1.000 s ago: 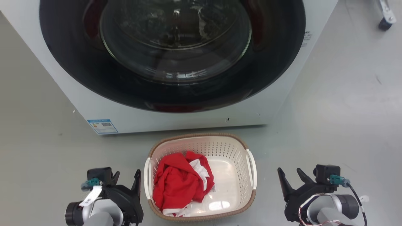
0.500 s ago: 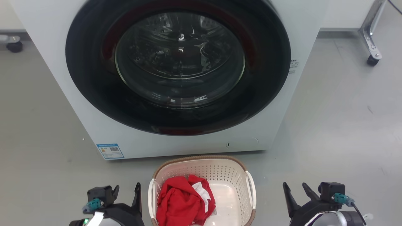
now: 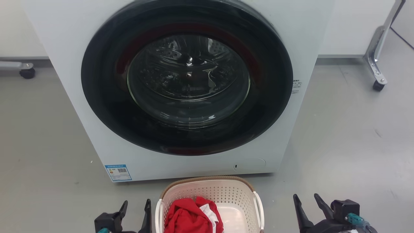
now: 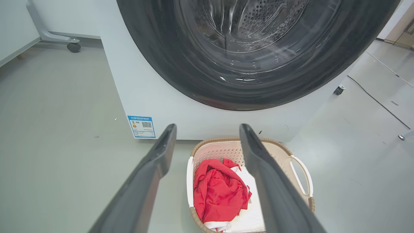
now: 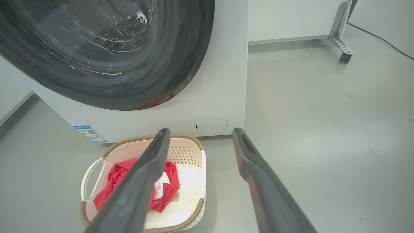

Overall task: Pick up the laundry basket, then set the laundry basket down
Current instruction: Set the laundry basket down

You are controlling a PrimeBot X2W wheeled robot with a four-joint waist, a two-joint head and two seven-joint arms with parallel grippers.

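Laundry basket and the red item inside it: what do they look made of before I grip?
Laundry basket: looks like moulded plastic, cream and smooth, with rows of holes in its walls. Its brown rim imitates weave and is probably plastic too. Red item: soft matte fabric, crumpled in folds.

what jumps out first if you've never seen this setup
The washing machine with its huge dark round door dominates the middle of the head view. On the floor right in front of it sits the laundry basket holding a bright red garment, flanked by the open left gripper and right gripper.
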